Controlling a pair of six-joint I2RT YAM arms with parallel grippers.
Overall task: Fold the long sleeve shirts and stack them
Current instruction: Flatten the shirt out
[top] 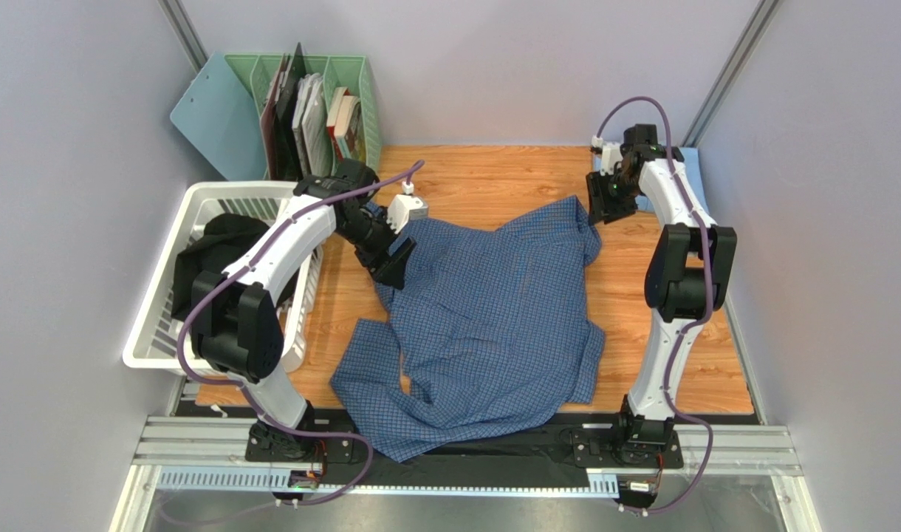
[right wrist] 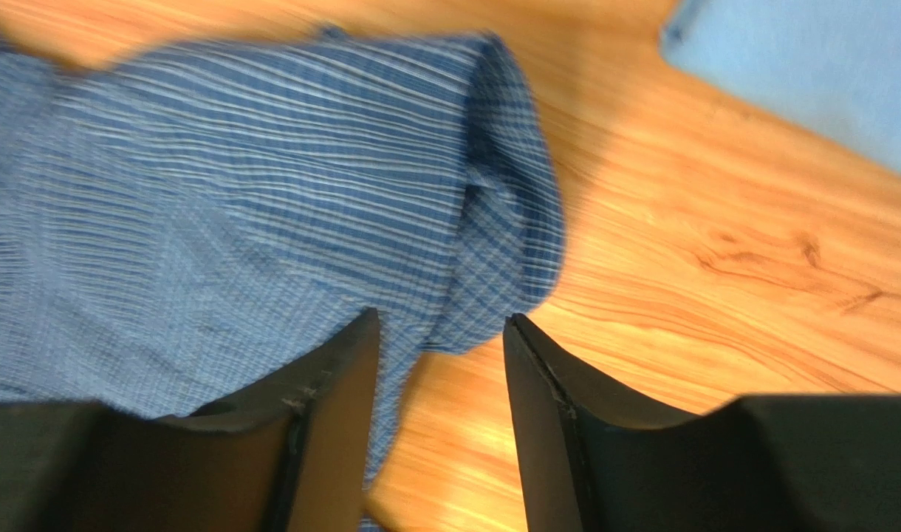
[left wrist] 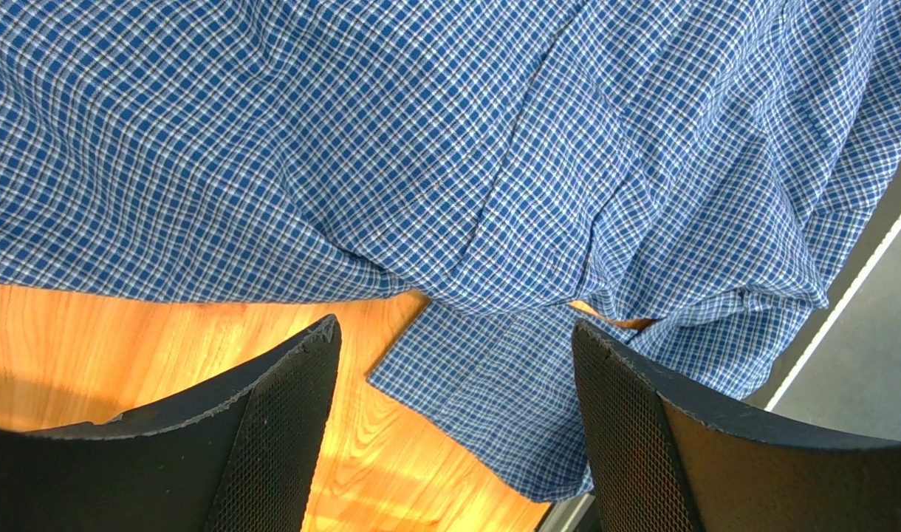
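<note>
wooden table (top: 488, 177) between plain grey walls (top: 89, 89); white basket (top: 161, 299) at its left edge, green file rack (top: 355, 78) at its far-left corner, metal rails (top: 200, 443) along its near edge.

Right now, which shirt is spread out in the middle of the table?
The checked shirt: mid-blue with a fine white check, lying open and rumpled. The plain pale-blue shirt has no pattern and lies off at the far right corner.

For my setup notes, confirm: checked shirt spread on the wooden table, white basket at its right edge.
Wrong side: the white basket sits at the left edge of the wooden table, as the top view shows. The checked shirt is spread there.
</note>
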